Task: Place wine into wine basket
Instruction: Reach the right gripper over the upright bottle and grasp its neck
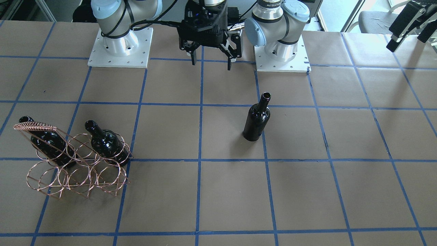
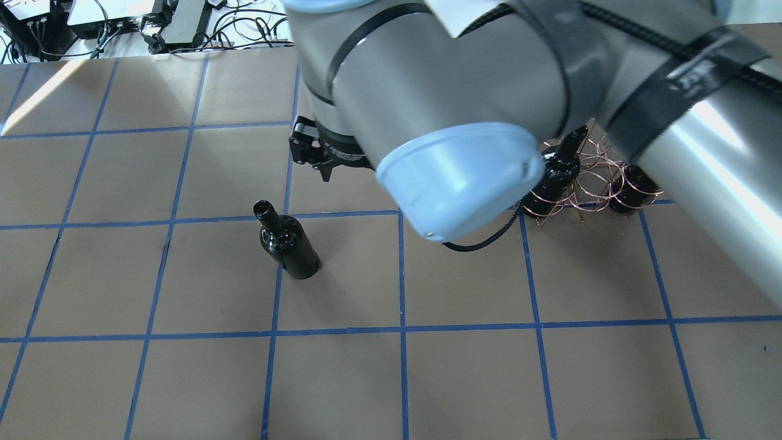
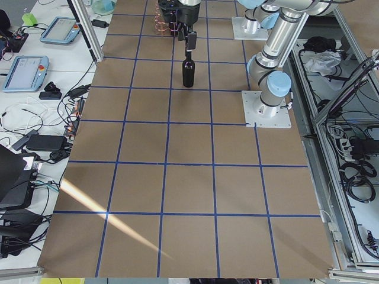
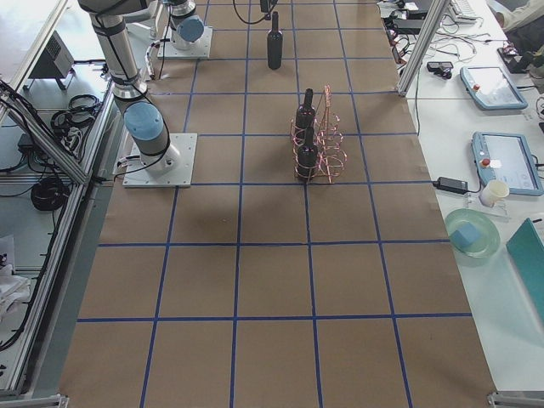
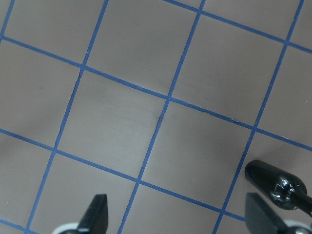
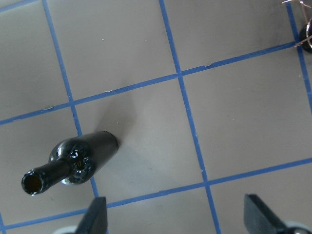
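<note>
Across the whole scene, your inventory reads:

1. Tabletop point(image 1: 170, 198): brown paper, gridded in blue tape.
2. Wine basket point(image 1: 34, 126): copper wire, on the right arm's side. It carries a first stowed bottle point(image 1: 47, 145) under the handle bar and a second stowed bottle point(image 1: 106, 143) at the other end. Both lean with necks up toward the robot. The ring between them looks vacant, as does the row nearer you.
3. Wine point(image 1: 256, 123): stands upright on the tabletop, mouth open, on the left arm's side, well apart from the wine basket.
   - Handling, as a judgement: rigid glass, fairly heavy for its size, glossy and so likely slippery, and breakable if tipped or knocked against wire.
   - Take hold around the upper body just under the shoulder, or at the neck only if you keep it vertical. The base should stay free to enter a ring first.
4. Right gripper point(image 1: 211, 59): hangs between the two bases, near the wine but not touching. Its jaws are spread wide and empty.
5. Left gripper point(image 5: 178, 217): high over the open tabletop. Its jaws are likewise apart, holding nothing.
</note>
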Tool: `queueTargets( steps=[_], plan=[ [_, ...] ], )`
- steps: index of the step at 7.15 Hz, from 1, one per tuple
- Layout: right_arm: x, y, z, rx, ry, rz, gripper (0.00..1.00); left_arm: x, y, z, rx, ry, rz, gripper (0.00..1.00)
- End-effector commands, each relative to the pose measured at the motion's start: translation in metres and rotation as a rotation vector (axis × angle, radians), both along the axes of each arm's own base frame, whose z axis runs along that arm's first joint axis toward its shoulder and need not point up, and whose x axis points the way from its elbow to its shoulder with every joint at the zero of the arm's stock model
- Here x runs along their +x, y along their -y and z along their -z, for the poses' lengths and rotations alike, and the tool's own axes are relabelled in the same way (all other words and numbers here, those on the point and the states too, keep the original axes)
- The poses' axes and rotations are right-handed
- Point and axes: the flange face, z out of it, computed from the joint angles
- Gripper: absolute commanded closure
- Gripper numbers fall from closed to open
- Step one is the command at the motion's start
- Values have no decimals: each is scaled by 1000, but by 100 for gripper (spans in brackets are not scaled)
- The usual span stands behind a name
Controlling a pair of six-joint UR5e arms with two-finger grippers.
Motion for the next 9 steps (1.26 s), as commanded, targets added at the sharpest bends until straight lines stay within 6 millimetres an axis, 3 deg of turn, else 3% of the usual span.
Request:
queueTargets(
  steps=[1, 5, 9],
  plan=[
    [59, -17, 15, -11, -32, -4, 0, 1, -2, -1, -3, -1, -5, 0],
    [99, 7, 61, -64, 14, 44, 1, 0, -2, 0, -3, -4, -2, 0],
    [115, 4, 72, -95, 19, 24, 3, 0, -2, 0, -3, -4, -2, 0]
  ],
)
